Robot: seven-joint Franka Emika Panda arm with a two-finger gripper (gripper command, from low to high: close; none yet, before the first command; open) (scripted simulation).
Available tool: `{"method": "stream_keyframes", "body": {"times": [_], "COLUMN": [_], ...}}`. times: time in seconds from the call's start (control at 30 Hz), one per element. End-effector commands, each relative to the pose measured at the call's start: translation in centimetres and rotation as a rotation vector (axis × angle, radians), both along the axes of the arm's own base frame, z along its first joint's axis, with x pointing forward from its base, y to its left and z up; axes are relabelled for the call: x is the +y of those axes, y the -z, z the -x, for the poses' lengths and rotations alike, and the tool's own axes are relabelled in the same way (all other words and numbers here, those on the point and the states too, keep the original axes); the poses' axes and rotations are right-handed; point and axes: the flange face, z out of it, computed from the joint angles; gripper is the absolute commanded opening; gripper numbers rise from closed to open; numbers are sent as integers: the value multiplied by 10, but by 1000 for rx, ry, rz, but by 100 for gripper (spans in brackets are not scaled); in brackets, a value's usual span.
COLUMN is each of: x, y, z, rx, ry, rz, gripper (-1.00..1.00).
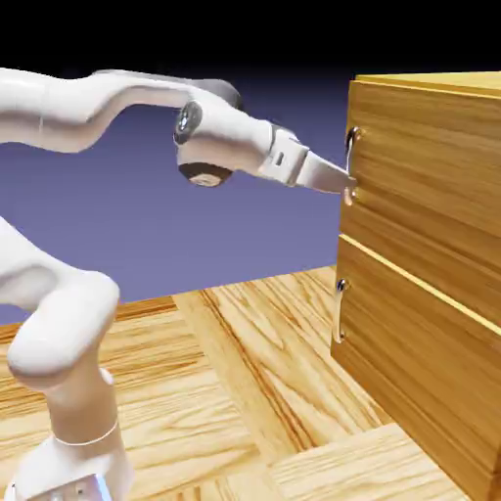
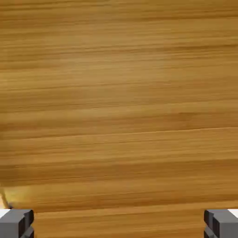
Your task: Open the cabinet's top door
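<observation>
One cabinet (image 1: pixel 431 235), light-brown wood grain, cut off at ext. view's right edge; far side & full width not shown. Interior hidden; contents can't be told.

Doors, 2, stacked: top door (image 1: pixel 426 171), upper panel, & lower door (image 1: pixel 411 362), w/ pale seam between. Top door seen shut, flush w/ cabinet front.

Handles, 2, silver, vertical, 1 per door. Upper handle (image 1: pixel 350 152) set nr. top door's L edge (ext. view); its lower part partly covered by gripper tip. Lower handle (image 1: pixel 341 308) nr. lower door's L edge, in full view.

Gripper (image 2: pixel 119 224), 1, placed at upper handle's lower end in ext. view; contact can't be confirmed. Fingers, 2, spread wide, seen at bottom corners of hand view, mostly cropped; wood grain alone shown between, nothing held. Bit of dark & pale detail at hand view's lower L, too small to be identified.

Arm (image 1: pixel 220 137), 1, white, cut off at ext. view's L edge, so link between upper & lower parts is lost; base (image 1: pixel 73 470) cropped at bottom.

Floor/table surface (image 1: pixel 225 391), 1, light wood in angled blocks; cabinet stood at its R side, ext. view. Rest of surface cropped at bottom & L.
</observation>
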Motion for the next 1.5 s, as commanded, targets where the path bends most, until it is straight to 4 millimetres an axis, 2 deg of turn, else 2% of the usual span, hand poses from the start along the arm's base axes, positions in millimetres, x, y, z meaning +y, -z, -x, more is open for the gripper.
{"method": "stream_keyframes", "body": {"times": [0.0,0.23,0.47,0.7,0.97,1.03,1.2,1.23,1.27,1.3,1.47], "x": [3,24,50,79,112,114,112,112,112,112,103], "y": [0,2,12,30,60,62,62,62,62,62,63], "z": [0,-3,-12,-27,-49,-51,-101,-101,-101,-101,-73], "rx": [-13,-100,-182,-257,-328,-332,-332,-332,-332,-332,-334], "ry": [0,-4,-6,-3,12,14,13,13,13,13,-50], "rz": [1,8,22,38,57,59,59,59,59,59,48], "gripper": [0,0,0,0,0,0,0,0,-100,-100,-100]}}
